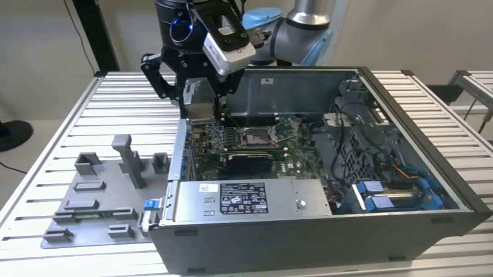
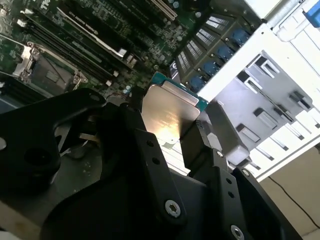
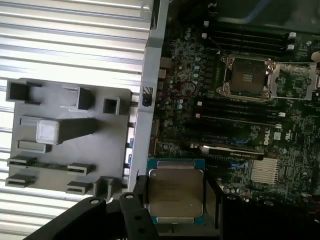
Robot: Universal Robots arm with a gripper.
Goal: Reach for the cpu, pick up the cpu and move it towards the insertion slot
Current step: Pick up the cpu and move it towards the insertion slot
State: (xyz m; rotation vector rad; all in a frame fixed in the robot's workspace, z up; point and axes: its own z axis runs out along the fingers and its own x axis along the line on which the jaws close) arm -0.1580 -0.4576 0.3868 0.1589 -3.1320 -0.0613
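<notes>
End effector (image 3: pixel 175 205) w/ cpu (image 3: pixel 175 192), above case (image 1: pixel 400 231) interior.

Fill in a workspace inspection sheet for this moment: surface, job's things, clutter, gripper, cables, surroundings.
Surface: slatted metal table carrying an open computer case.
Job's things: the cpu is held off the board, between the fingers; the insertion slot sits empty on the green board, apart from the cpu.
Clutter: grey fixture plate with blocks, beside the case.
Gripper: the gripper is shut on the cpu, above the case's edge in the exterior view.
Cables: bundled wires inside the case; a dark cord along the wall.
Surroundings: plain wall, a second slatted table at the exterior view's right.
</notes>
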